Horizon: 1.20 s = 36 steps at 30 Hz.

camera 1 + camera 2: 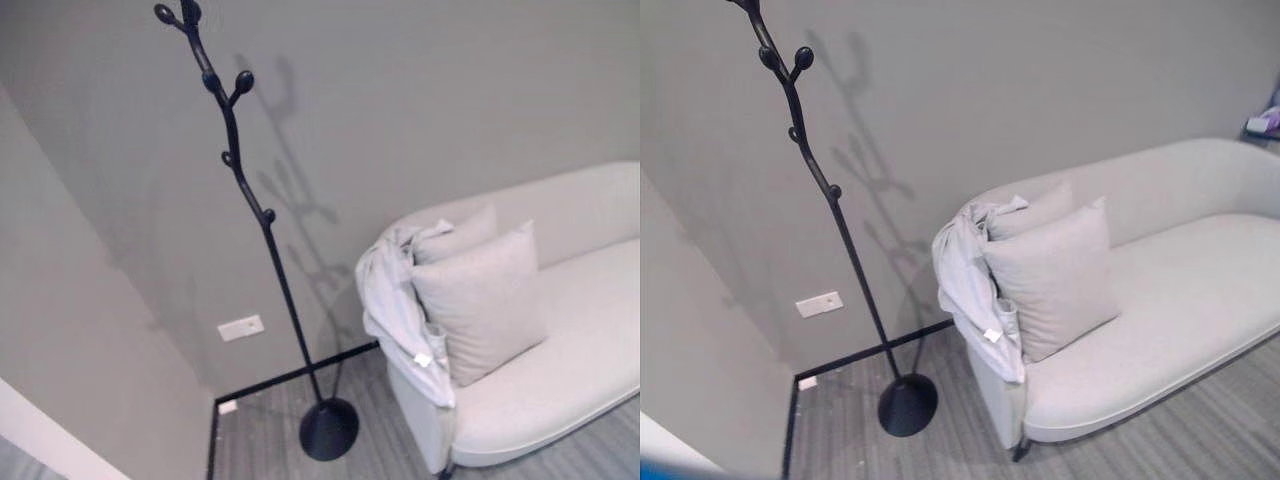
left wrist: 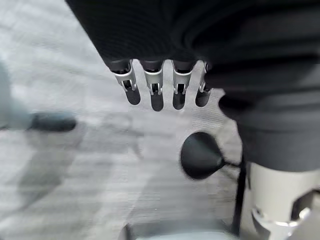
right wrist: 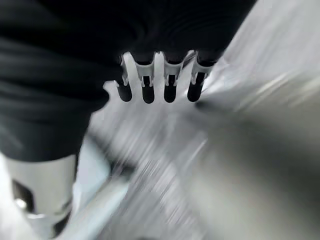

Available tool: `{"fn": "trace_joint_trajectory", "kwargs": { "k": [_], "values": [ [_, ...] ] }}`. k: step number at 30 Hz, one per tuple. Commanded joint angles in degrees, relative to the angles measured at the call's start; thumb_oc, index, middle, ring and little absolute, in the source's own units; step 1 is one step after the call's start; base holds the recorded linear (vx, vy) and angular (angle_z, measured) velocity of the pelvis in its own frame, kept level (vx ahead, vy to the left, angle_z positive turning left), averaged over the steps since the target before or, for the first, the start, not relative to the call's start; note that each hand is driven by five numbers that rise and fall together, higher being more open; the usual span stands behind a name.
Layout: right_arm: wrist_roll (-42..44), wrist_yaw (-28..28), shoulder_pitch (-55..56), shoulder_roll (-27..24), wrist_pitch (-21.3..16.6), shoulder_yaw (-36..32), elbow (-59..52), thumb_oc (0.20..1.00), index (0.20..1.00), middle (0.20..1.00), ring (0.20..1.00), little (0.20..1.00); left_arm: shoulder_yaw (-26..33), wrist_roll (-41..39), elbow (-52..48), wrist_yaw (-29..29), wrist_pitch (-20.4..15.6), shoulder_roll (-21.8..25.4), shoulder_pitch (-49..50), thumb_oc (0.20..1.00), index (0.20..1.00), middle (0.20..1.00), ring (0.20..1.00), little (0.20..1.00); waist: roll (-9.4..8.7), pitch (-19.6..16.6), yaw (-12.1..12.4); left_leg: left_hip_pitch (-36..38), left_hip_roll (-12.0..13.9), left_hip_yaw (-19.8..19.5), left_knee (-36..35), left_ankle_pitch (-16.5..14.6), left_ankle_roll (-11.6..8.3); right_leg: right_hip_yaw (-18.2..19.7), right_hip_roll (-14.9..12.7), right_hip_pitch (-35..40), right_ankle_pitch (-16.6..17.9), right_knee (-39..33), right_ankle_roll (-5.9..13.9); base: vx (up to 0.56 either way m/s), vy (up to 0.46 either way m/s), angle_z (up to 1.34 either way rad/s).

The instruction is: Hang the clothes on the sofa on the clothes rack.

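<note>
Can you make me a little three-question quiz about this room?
1. True or false: the light garment hangs on the black coat rack.
2. What leans against the white sofa beside the garment? A) cushions B) a bag C) a box
3. Fill in: the rack's round base stands on the ____.

Key: 1 false, it is draped over the sofa's arm; 2 A; 3 floor.

Head cameras looking down at the corner, both sharing clothes rack at ten o'clock and sofa at three, wrist cameras close, facing floor.
</note>
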Motion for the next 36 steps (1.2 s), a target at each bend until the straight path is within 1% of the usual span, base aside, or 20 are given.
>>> {"fn": "trace_joint_trajectory", "kwargs": {
  "k": [1, 3, 4, 5, 6, 7, 11, 13, 15, 16, 17, 18, 20, 21, 25, 28, 29, 31, 33, 36],
  "values": [
    [-17.05, -6.47, 1.74, -3.54, -1.16, 1.99, -21.17, 1.0, 1.0, 1.0, 1.0, 1.0, 3.78, 2.79, -2.31, 1.28, -1.34, 1.24, 1.31, 1.0, 1.0, 1.0, 1.0, 1.0, -0.96, 2.57, -2.79, -6.0, 5.36, -4.68, 0.38, 3.77, -3.06, -5.77, 9.04, 5.66, 0.43, -15.15, -3.85, 0.12, -0.033, -0.31],
    [-24.2, -7.89, 2.12, -6.26, 0.5, 2.24, -27.5, 1.0, 1.0, 1.0, 1.0, 1.0, 4.02, 3.9, -2.84, 1.59, -1.02, 1.29, 1.43, 1.0, 1.0, 1.0, 1.0, 1.0, -1.2, 3.61, -3.35, -4.76, 5.25, -5.15, 0.38, 3.06, -3.44, -6.86, 11.3, 5.57, -0.93, -22.11, -2.95, 0.12, -0.084, -0.18],
    [-26.97, -8.04, 2.41, -7.54, 0.67, 2.46, -30.43, 1.0, 1.0, 1.0, 1.0, 1.0, 4.35, 4.65, -2.68, 1.69, -0.98, 1.22, 1.36, 1.0, 1.0, 1.0, 1.0, 1.0, -1.52, 3.92, -3.68, -3.81, 5.1, -5.33, 0.38, 2.36, -3.57, -6.7, 12.43, 5.08, -0.68, -25.65, -2.26, 0.1, -0.059, 0.15],
    [-27.01, -8.03, 2.44, -7.54, 0.73, 2.45, -30.51, 1.0, 1.0, 1.0, 1.0, 1.0, 4.37, 4.66, -2.67, 1.7, -0.98, 1.21, 1.34, 1.0, 1.0, 1.0, 1.0, 1.0, -1.44, 3.88, -3.64, -3.92, 5.2, -5.29, 0.38, 2.46, -3.59, -6.71, 12.54, 5.09, -0.39, -25.97, -2.31, 0.21, -0.122, 0.33],
    [-34.52, -8.74, 2.39, -10.1, 0.51, 3.74, -36.82, 1.0, 1.0, 1.0, 1.0, 1.0, 4.78, 6.41, -2.26, 2.11, -1.07, 0.9, 1.21, 1.0, 1.0, 1.0, 1.0, 1.0, -2.68, 4.36, -4.22, -1.56, 4.49, -5.53, 0.38, 0.77, -3.72, -4.65, 14.82, 3.0, 2.35, -32.89, -0.71, 0.16, -0.086, 0.2],
    [-34.6, -8.73, 2.45, -10.1, 0.56, 3.73, -36.92, 1.0, 1.0, 1.0, 1.0, 1.0, 4.82, 6.44, -2.25, 2.11, -1.08, 0.87, 1.22, 1.0, 1.0, 1.0, 1.0, 1.0, -2.6, 4.44, -4.2, -1.42, 4.56, -5.49, 0.38, 0.68, -3.73, -4.65, 14.9, 3.23, 2.45, -33.12, -0.69, 0.21, -0.111, 0.15],
    [-38.77, -8.89, 2.23, -11.43, -0.54, 5.71, -41.18, 1.0, 1.0, 1.0, 1.0, 1.0, 5.13, 8.27, -1.79, 2.32, -1.49, 0.57, 1.58, 1.0, 1.0, 1.0, 1.0, 1.0, -3.35, 4.85, -4.86, 0.83, 3.93, -6.82, 0.38, -0.65, -3.89, -0.72, 17.6, 0.94, 5.11, -36.43, 0.43, 0.12, -0.083, -0.12],
    [-41.6, -7.3, 3.25, -12.49, -0.99, 7.37, -44.12, 1.0, 1.0, 1.0, 1.0, 1.0, 5.46, 9.41, -1.54, 2.21, -1.41, 0.55, 1.92, 1.0, 1.0, 1.0, 1.0, 1.0, -3.66, 4.58, -4.87, 2.41, 3.65, -8.49, 0.38, -1.56, -3.98, 2.18, 18.82, 0.85, 5.14, -36.12, 0.14, 0.16, -0.128, -0.03],
    [-41.94, -7.79, 3.29, -12.81, -1.17, 7.7, -43.6, 1.0, 1.0, 1.0, 1.0, 1.0, 5.5, 9.59, -1.26, 2.25, -1.63, 0.35, 1.95, 1.0, 1.0, 1.0, 1.0, 1.0, -3.83, 4.4, -4.66, 3.01, 3.56, -9.2, 0.38, -1.88, -4.09, 2.42, 18.63, 1.83, 4.78, -36.32, -0.15, 0.13, -0.142, 0.28],
    [-43.09, -8.02, 2.52, -13.23, -1.33, 8.87, -42.23, 1.0, 1.0, 1.0, 1.0, 1.0, 5.33, 10.58, -0.72, 2.57, -1.58, 0.17, 2.29, 1.0, 1.0, 1.0, 1.0, 1.0, -3.82, 3.37, -3.84, 3.53, 4.13, -10.0, 0.38, -1.98, -4.37, 2.25, 18.79, 2.66, 4.1, -35.36, -0.85, 0.13, -0.166, 0.32],
    [-43.09, -8.06, 2.45, -13.24, -1.39, 8.93, -42.12, 1.0, 1.0, 1.0, 1.0, 1.0, 5.37, 10.59, -0.72, 2.57, -1.58, 0.15, 2.3, 1.0, 1.0, 1.0, 1.0, 1.0, -3.79, 3.36, -3.95, 3.52, 4.17, -10.08, 0.38, -1.98, -4.4, 2.16, 18.81, 2.65, 4.04, -35.3, -0.87, 0.16, -0.267, 0.27],
    [-44.82, -7.85, 1.48, -14.04, -1.7, 10.07, -41.96, 1.0, 1.0, 1.0, 1.0, 1.0, 4.94, 11.15, -0.68, 2.64, -1.66, -0.13, 2.67, 1.0, 1.0, 1.0, 1.0, 1.0, -3.43, 2.69, -3.28, 3.5, 5.22, -10.84, 0.38, -1.55, -4.95, 1.01, 19.16, 3.42, 3.36, -35.07, -1.59, 0.08, -0.145, 0.43],
    [-45.74, -7.99, 1.21, -14.64, -2.36, 10.42, -42.35, 1.0, 1.0, 1.0, 1.0, 1.0, 4.4, 11.87, -0.74, 2.42, -1.74, -0.24, 2.86, 1.0, 1.0, 1.0, 1.0, 1.0, -3.25, 2.34, -3.1, 3.42, 5.76, -11.31, 0.38, -1.37, -5.22, 0.13, 19.26, 3.96, 2.93, -35.19, -1.93, 0.13, -0.198, 0.62],
    [-46.29, -8.11, 0.43, -15.39, -3.06, 10.85, -42.22, 1.0, 1.0, 1.0, 1.0, 1.0, 3.88, 12.57, -0.72, 2.29, -1.68, -0.29, 3.3, 1.0, 1.0, 1.0, 1.0, 1.0, -2.93, 1.73, -2.55, 3.21, 6.71, -12.17, 0.38, -1.01, -5.76, -1.51, 19.45, 5.14, 2.1, -35.62, -2.55, 0.14, -0.189, 0.42],
    [-50.21, -9.74, -0.72, -17.09, -4.21, 12.0, -42.98, 1.0, 1.0, 1.0, 1.0, 1.0, 3.8, 12.49, 0.07, 2.18, -1.69, -0.59, 3.99, 1.0, 1.0, 1.0, 1.0, 1.0, -2.3, 1.43, -1.91, 2.97, 7.93, -13.55, 0.38, -0.55, -6.66, -3.48, 19.63, 6.29, 0.75, -35.81, -3.15, 0.12, -0.134, 0.4],
    [-54.31, -11.81, -3.89, -18.29, -3.82, 14.45, -40.59, 1.0, 1.0, 1.0, 1.0, 1.0, 3.56, 12.49, 0.53, 2.62, -1.78, -0.3, 4.5, 1.0, 1.0, 1.0, 1.0, 1.0, -1.76, 1.21, -0.6, 3.04, 9.27, -14.8, 0.38, -0.3, -7.6, -5.43, 19.82, 6.75, -1.27, -34.29, -4.06, 0.14, -0.118, 0.27],
    [-54.33, -11.91, -4.0, -18.25, -3.88, 14.54, -40.43, 1.0, 1.0, 1.0, 1.0, 1.0, 3.61, 12.48, 0.54, 2.62, -1.78, -0.3, 4.48, 1.0, 1.0, 1.0, 1.0, 1.0, -1.75, 1.23, -0.75, 3.02, 9.3, -14.92, 0.38, -0.3, -7.62, -5.55, 19.81, 6.75, -1.35, -34.21, -4.08, 0.07, -0.058, 0.2],
    [-54.1, -13.27, -6.92, -17.17, -3.11, 15.85, -36.8, 1.0, 1.0, 1.0, 1.0, 1.0, 2.75, 12.29, 0.45, 3.14, -1.84, -0.23, 4.73, 1.0, 1.0, 1.0, 1.0, 1.0, -1.5, 1.01, 0.32, 2.8, 10.04, -15.65, 0.38, 0.06, -8.12, -6.99, 19.85, 7.43, -2.09, -34.2, -4.47, 0.1, -0.077, 0.25],
    [-54.8, -13.71, -8.12, -17.41, -3.09, 16.6, -36.07, 1.0, 1.0, 1.0, 1.0, 1.0, 2.28, 12.38, 0.18, 3.09, -1.88, -0.13, 4.74, 1.0, 1.0, 1.0, 1.0, 1.0, -1.43, 0.9, 0.6, 2.73, 10.29, -15.94, 0.38, 0.32, -8.3, -7.56, 19.85, 7.76, -2.28, -34.34, -4.54, 0.11, -0.063, 0.29],
    [-54.42, -16.94, -12.1, -16.58, -3.25, 17.73, -30.16, 1.0, 1.0, 1.0, 1.0, 1.0, 0.58, 12.38, -1.11, 3.07, -2.46, 0.25, 4.68, 1.0, 1.0, 1.0, 1.0, 1.0, -1.09, 0.98, 1.73, 2.14, 10.98, -17.02, 0.38, 0.69, -8.85, -9.21, 19.72, 8.33, -2.98, -34.17, -4.78, 0.09, -0.042, 0.28]
  ]
}}
